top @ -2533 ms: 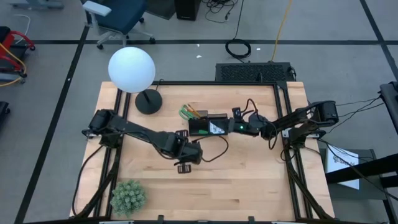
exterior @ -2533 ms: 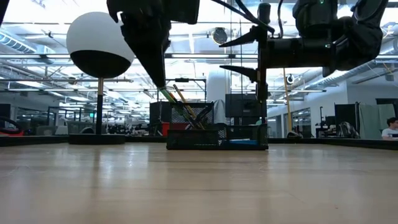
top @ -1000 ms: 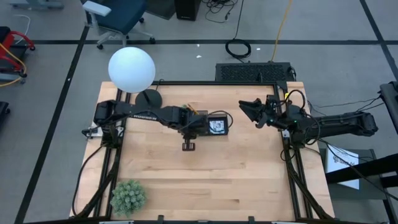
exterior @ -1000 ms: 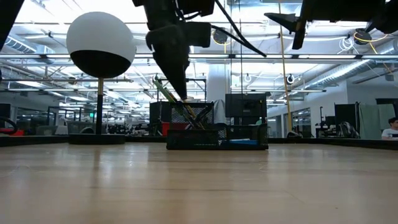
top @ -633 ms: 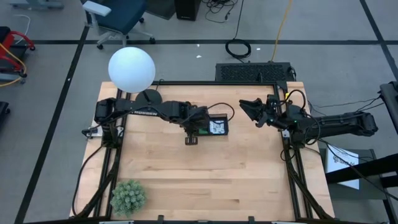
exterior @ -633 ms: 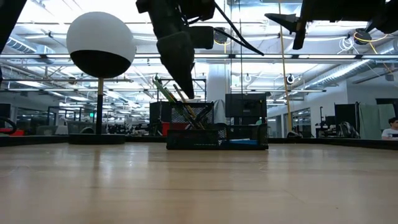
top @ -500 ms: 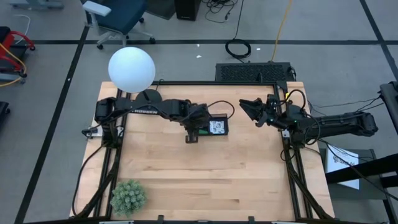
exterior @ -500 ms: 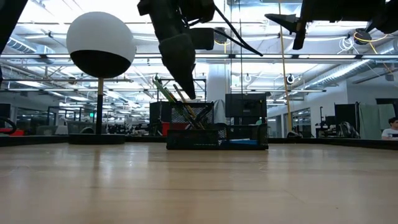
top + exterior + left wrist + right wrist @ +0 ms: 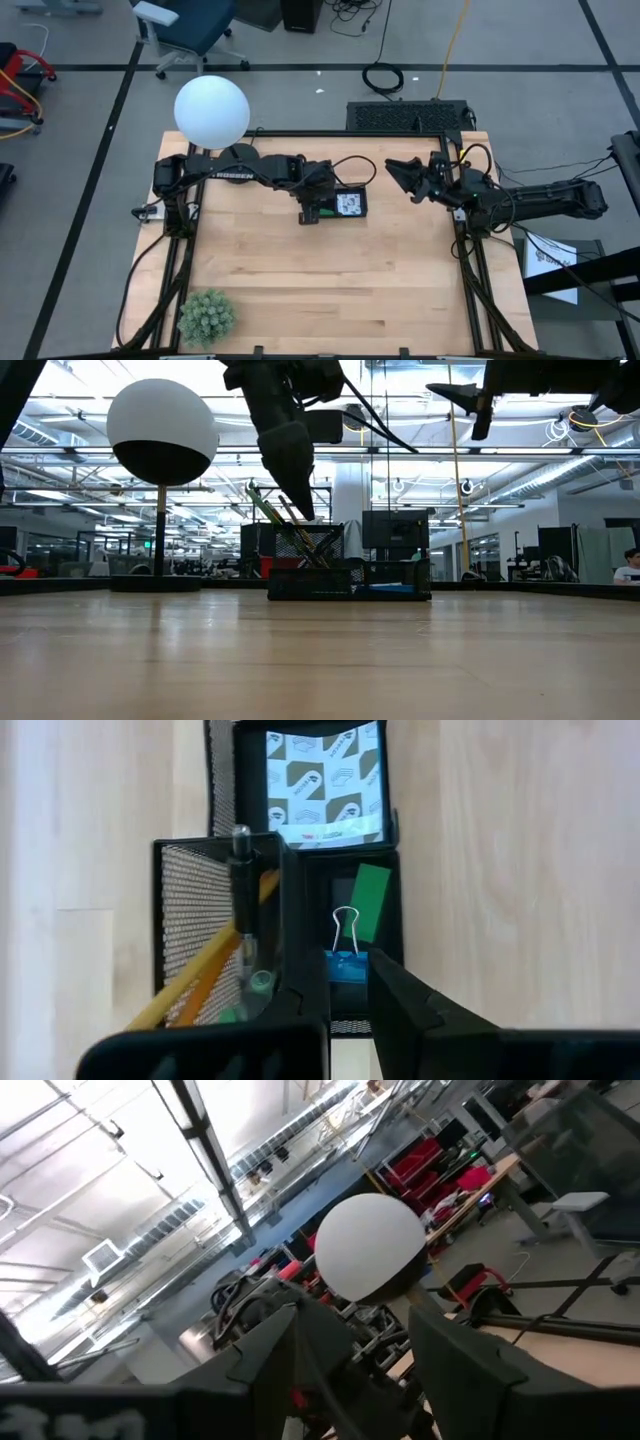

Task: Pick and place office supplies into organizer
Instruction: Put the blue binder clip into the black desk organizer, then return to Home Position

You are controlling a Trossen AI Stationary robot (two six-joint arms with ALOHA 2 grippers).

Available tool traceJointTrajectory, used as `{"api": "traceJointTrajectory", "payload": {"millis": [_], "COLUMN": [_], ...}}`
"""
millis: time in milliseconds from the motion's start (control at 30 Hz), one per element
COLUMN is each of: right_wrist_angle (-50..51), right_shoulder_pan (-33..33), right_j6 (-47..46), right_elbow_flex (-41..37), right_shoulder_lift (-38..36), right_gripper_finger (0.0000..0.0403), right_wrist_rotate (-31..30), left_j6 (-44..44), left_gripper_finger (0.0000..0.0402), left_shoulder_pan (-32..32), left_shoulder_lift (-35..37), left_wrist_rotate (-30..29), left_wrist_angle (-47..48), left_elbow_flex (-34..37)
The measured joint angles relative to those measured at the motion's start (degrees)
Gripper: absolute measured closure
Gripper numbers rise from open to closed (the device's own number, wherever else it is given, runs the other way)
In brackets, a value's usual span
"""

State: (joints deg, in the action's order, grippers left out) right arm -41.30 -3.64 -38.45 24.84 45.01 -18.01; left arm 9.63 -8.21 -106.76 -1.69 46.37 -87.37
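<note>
The left hand (image 9: 311, 212) hangs over the organizer (image 9: 340, 203), fingers nearly shut above a blue binder clip (image 9: 345, 965) beside a green eraser (image 9: 371, 902); pencils (image 9: 205, 975) lean in the mesh cup; right hand (image 9: 398, 176) waits open near the surface's (image 9: 330, 280) edge

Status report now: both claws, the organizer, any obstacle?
Left claw over organizer, nearly shut, blue clip just below. Right claw open, raised at table's right side. Nothing in the way.
</note>
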Motion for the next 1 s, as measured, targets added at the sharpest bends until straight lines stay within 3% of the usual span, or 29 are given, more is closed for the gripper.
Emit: {"api": "traceJointTrajectory", "payload": {"millis": [267, 667, 1000], "right_wrist_angle": [-0.15, -0.15, 0.22], "right_shoulder_pan": [-0.01, -0.02, 0.00], "right_j6": [-0.23, -0.55, -2.18], "right_elbow_flex": [0.02, 0.02, 0.02], "right_shoulder_lift": [0.01, 0.00, 0.01], "right_gripper_finger": [0.0222, 0.0222, 0.0222], "right_wrist_rotate": [-1.65, -1.50, -1.41], "left_j6": [2.36, 0.68, -1.94], "left_gripper_finger": [0.0365, 0.0283, 0.0273], "left_shoulder_pan": [-0.02, -0.02, 0.09], "left_shoulder_lift": [0.00, 0.00, 0.00], "left_wrist_rotate": [-1.05, -2.85, -2.85], "left_wrist_angle": [0.04, 0.13, 0.13], "left_elbow_flex": [0.00, 0.00, 0.00]}}
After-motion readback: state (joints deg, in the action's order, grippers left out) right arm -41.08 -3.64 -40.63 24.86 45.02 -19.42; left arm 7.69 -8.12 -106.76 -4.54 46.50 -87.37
